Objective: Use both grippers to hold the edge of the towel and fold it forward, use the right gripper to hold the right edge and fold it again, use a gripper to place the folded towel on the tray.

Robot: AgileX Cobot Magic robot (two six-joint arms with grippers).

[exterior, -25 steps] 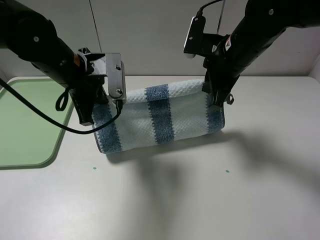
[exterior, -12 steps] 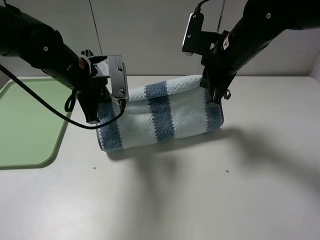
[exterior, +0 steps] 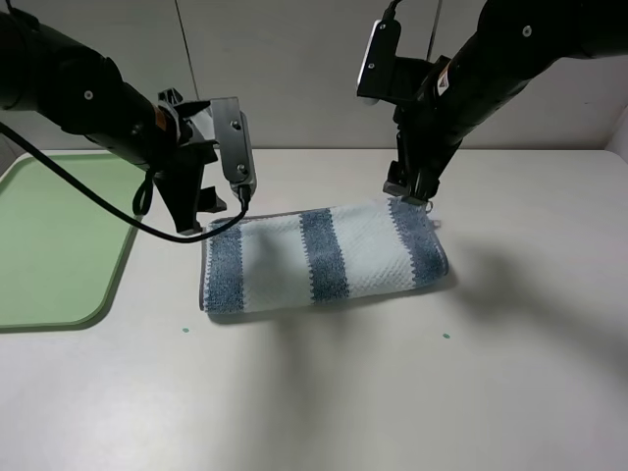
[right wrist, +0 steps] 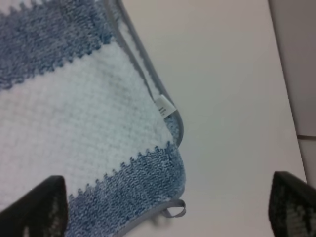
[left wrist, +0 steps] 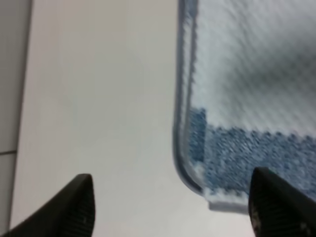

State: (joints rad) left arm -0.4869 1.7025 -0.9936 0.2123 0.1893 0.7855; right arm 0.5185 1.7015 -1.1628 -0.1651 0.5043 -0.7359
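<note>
Though cropped in wrist views, left gripper [left wrist: 173,210] and right gripper [right wrist: 165,207] gape empty — above towel [exterior: 324,260] (folded).

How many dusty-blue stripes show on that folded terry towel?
3 on the blue-and-white terry towel: left-end stripe, middle stripe, right-end stripe. The folded-under layer may hide more.

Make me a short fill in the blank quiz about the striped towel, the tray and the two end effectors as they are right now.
1. In the high view, the towel on the table shows ____ dusty-blue stripes.
2. The tray to the left of the towel is pale ____.
3. The left end effector and the right end effector both have their jaws ____, with no cloth between them.

Missing words: three; green; open.
</note>
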